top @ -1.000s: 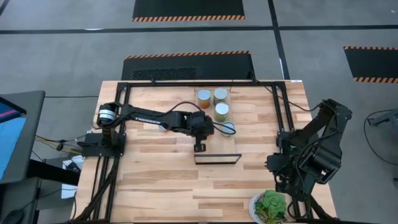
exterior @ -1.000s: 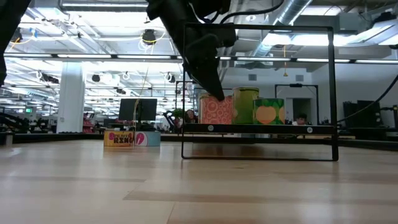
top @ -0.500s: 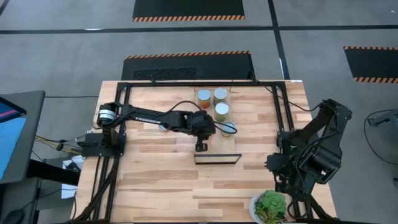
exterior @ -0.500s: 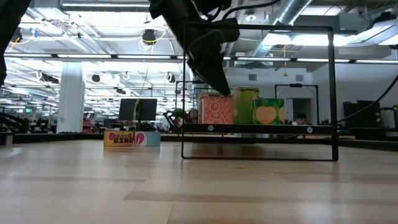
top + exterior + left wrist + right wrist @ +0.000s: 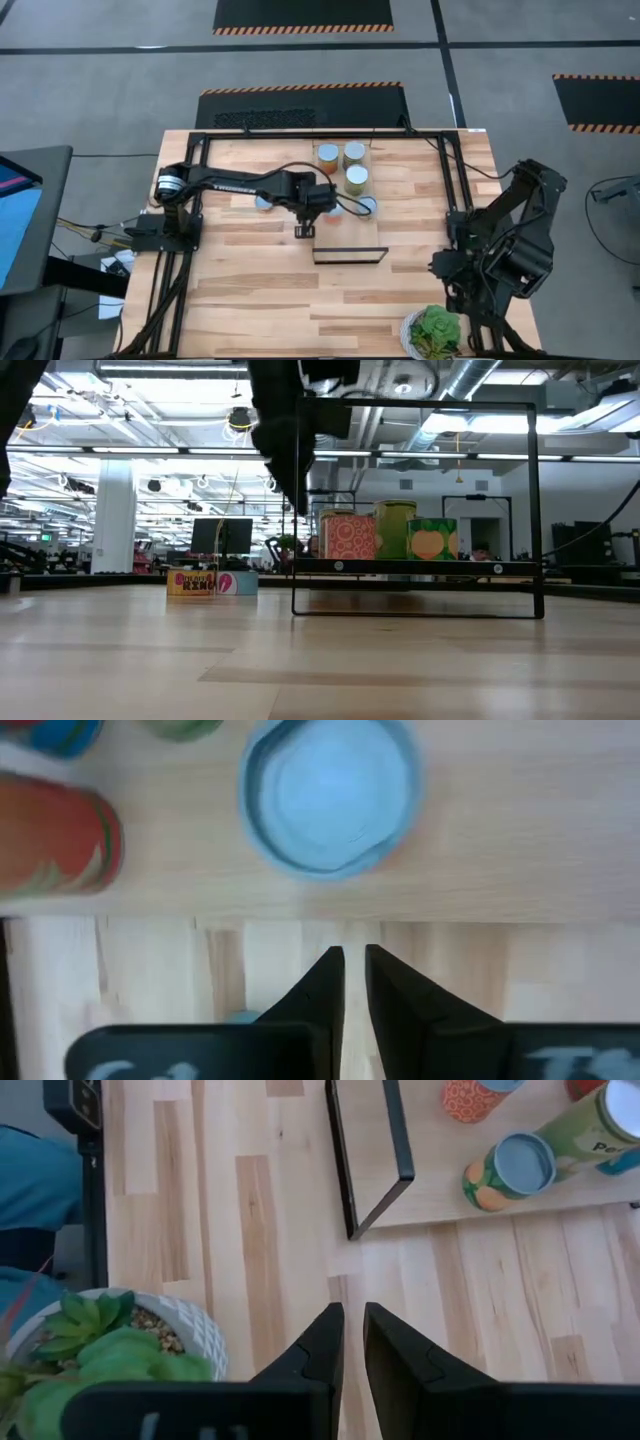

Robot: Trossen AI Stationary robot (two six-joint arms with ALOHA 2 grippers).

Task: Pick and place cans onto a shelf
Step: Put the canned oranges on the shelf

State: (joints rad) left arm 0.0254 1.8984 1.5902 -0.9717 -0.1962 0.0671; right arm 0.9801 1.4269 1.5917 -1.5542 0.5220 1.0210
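Three cans [image 5: 345, 162] stand upright on their bases at the far end of the shelf [image 5: 350, 225], a pale board with a black bracket [image 5: 350, 256] at its near end. In the low view they are a pink-red can [image 5: 348, 535] and two green ones [image 5: 415, 532]. More cans stand on the table beside the shelf [image 5: 368, 205]. My left gripper [image 5: 305, 231] is shut and empty, pointing down just left of the shelf. In its wrist view [image 5: 353, 970] a blue-topped can [image 5: 330, 795] and a red can [image 5: 55, 835] lie ahead. My right gripper [image 5: 350, 1330] is slightly open and waits at the table's right side.
A potted green plant [image 5: 433, 332] stands at the table's near right edge, beside my right arm. A black metal frame [image 5: 200, 150] runs round the table's far part. Bare planks lie in front of the shelf's bracket [image 5: 365, 1160].
My left gripper has gone toward the table's left edge, away from the shelf's near end, and its fingers have turned from slanting to nearly straight down. It stays shut and empty. The cans have not moved.
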